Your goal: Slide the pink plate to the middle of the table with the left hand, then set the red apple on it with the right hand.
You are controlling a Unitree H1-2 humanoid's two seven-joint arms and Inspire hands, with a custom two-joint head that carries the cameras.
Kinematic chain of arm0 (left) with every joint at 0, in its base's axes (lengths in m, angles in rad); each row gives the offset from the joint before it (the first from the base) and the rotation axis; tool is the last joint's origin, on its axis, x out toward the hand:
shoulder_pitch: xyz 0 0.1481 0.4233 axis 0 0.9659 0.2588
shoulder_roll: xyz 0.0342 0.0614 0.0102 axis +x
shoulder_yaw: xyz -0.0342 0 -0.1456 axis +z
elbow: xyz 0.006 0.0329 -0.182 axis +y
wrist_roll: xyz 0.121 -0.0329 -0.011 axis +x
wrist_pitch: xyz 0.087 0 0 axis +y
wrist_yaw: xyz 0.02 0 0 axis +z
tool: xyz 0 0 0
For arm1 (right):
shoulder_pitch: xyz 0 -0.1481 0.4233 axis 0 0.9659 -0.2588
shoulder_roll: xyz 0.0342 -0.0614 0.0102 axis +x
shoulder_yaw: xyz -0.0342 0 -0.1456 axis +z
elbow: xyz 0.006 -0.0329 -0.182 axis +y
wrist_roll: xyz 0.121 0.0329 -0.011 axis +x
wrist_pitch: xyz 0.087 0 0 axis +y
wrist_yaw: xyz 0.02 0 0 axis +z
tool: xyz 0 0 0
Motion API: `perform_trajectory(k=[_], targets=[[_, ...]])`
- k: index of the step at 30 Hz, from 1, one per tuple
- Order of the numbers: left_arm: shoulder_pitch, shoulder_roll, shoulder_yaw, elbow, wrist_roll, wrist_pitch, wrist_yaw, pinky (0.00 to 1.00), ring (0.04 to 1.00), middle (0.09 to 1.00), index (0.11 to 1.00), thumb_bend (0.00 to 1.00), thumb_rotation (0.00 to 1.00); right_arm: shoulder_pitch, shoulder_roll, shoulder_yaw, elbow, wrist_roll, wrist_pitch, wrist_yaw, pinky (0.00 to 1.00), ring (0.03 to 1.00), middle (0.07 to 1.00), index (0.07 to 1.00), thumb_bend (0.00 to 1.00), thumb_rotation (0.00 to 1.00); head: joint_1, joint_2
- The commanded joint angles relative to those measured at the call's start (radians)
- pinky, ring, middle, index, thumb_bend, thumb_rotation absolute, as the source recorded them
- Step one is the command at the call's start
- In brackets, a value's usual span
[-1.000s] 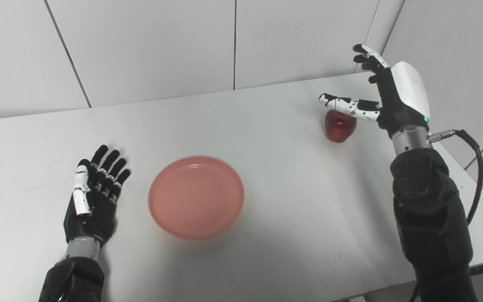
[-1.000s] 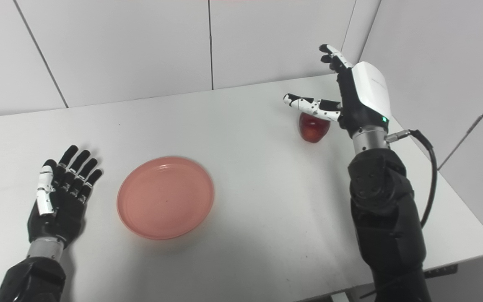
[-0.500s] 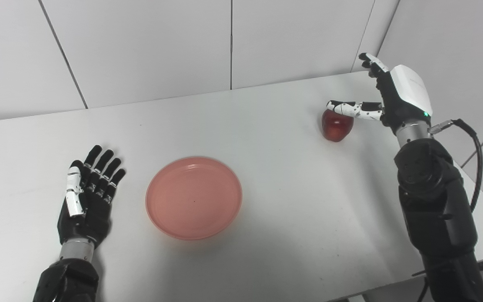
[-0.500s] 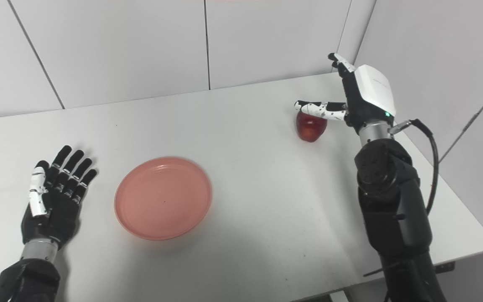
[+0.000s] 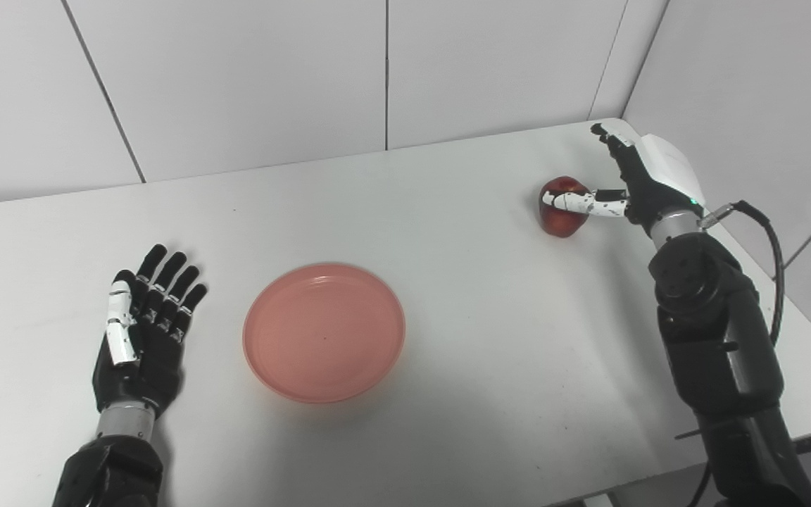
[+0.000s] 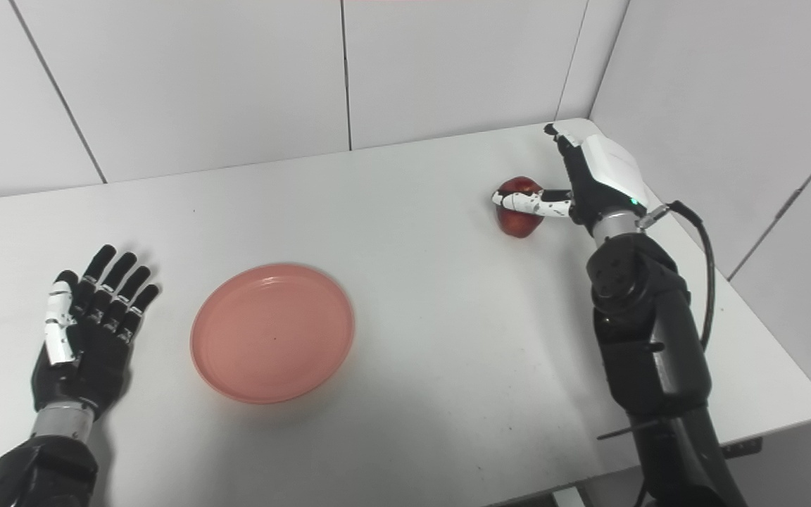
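Observation:
The pink plate (image 5: pixel 324 331) lies flat on the white table (image 5: pixel 490 338), a little left of the middle. The red apple (image 5: pixel 560 211) stands at the far right of the table. My right hand (image 5: pixel 641 179) is open right beside the apple, on its right side. Its thumb lies across the apple's front and its fingers reach past it towards the wall. My left hand (image 5: pixel 143 327) is open, palm up, resting on the table left of the plate and apart from it.
Grey wall panels close off the table's far side and right side near the apple. A black cable (image 5: pixel 775 232) loops from my right wrist over the table's right edge. The table's front edge runs along the bottom right.
My right hand has come down from above the apple to its level, with the thumb now across the apple. My left hand has drawn back slightly from the plate. The view has shifted slightly.

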Motion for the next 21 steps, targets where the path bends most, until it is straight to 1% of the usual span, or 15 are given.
perform_trajectory(k=[1,4,7,11,16,21], targets=[[-0.016,0.001,0.003,0.007,-0.005,-0.028,-0.001,0.90,0.890,0.886,0.863,0.36,1.00,-0.054,-0.025,0.004,0.006,-0.007,-0.002,-0.012,0.77,0.881,0.912,0.911,1.00,0.53,0.005,0.002],[-0.014,-0.001,0.005,0.002,-0.006,-0.023,0.002,0.90,0.889,0.886,0.863,0.36,1.00,-0.065,-0.033,0.023,0.038,0.000,-0.002,-0.017,0.77,0.882,0.913,0.913,1.00,0.51,0.008,0.003],[-0.013,-0.001,0.006,0.003,-0.007,-0.023,0.001,0.90,0.891,0.889,0.867,0.36,1.00,-0.081,-0.038,0.037,0.070,-0.011,-0.002,-0.012,0.77,0.884,0.916,0.917,1.00,0.51,0.009,0.004],[-0.013,-0.002,0.007,0.003,-0.007,-0.021,0.002,0.90,0.890,0.889,0.869,0.35,1.00,-0.100,-0.052,0.067,0.115,-0.006,-0.003,-0.030,0.76,0.877,0.913,0.913,1.00,0.51,0.011,0.004],[-0.009,-0.006,0.004,-0.013,-0.002,-0.012,0.010,0.90,0.890,0.889,0.868,0.35,1.00,-0.119,-0.045,0.068,0.155,0.001,-0.002,-0.027,0.77,0.888,0.921,0.913,1.00,0.48,0.017,0.004],[-0.007,-0.005,0.003,-0.014,-0.003,-0.011,0.012,0.90,0.891,0.888,0.868,0.35,1.00,-0.131,-0.045,0.080,0.193,0.021,-0.002,-0.045,0.78,0.886,0.919,0.905,1.00,0.45,0.025,0.006]])
